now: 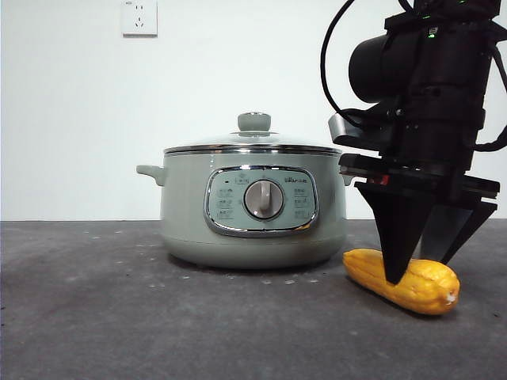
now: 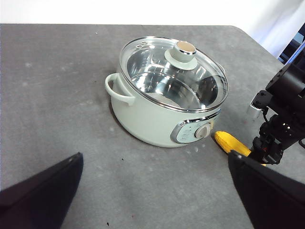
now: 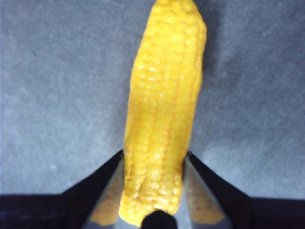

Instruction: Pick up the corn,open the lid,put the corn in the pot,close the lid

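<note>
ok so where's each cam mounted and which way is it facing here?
Front: low at table height, looking level at the pot, lid on; right gripper comes from above onto the corn.
Left wrist: high, angled down at the pot and lid; left gripper open, far from them.
Right wrist: just above the table, jaws against the corn's sides.
All three views show the corn.

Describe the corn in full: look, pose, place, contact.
The corn is a yellow-orange cob with rows of moulded kernels, plastic-looking, tapered, with a pale stub at its thick end. It lies on its side on the grey table, beside the pot and apart from it. The right gripper straddles it from above, jaws against both flanks.
</note>
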Controlling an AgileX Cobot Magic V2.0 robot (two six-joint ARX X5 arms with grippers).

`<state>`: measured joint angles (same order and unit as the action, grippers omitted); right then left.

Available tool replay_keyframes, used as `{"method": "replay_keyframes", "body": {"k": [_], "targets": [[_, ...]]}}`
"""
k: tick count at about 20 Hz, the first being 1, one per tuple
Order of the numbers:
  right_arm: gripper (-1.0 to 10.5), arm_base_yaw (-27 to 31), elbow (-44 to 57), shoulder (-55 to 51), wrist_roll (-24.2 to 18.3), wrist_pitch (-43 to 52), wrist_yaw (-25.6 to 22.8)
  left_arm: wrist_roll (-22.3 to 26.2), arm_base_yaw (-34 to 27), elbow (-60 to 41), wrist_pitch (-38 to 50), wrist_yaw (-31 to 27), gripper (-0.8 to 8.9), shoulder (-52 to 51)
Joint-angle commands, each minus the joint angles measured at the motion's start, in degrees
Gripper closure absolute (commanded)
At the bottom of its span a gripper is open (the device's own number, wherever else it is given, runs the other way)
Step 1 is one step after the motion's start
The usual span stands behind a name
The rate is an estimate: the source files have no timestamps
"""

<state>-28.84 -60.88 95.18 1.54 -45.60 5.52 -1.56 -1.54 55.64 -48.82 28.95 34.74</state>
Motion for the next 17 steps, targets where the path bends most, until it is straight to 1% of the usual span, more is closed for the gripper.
{"method": "replay_keyframes", "body": {"k": [1, 5, 8, 11, 14, 17], "targets": [[9.6, -0.1, 0.0, 0.2, 0.3, 0.9, -0.2, 0.1, 0.1, 0.3, 0.3, 0.0, 1.50, 0.2], [9.6, -0.1, 0.0, -4.2, -0.5, -1.8, -0.2, 0.1, 0.9, 0.3, 1.0, 0.0, 1.53, 1.4], [9.6, -0.1, 0.0, -12.5, -0.7, -5.0, -0.2, 0.1, 2.8, 0.4, 3.2, 0.0, 1.53, 3.5], [9.6, -0.1, 0.0, -22.8, -0.6, -6.3, -0.2, 0.1, 5.0, 0.5, 7.8, 0.0, 1.53, 6.6], [9.6, -0.1, 0.0, -32.1, 0.0, -7.0, -0.2, 0.1, 8.2, 1.7, 12.8, 0.0, 1.54, 12.0], [9.6, -0.1, 0.0, -39.0, 1.6, -7.4, -0.2, 0.2, 12.7, 6.3, 15.4, -1.1, 1.54, 20.2]]}}
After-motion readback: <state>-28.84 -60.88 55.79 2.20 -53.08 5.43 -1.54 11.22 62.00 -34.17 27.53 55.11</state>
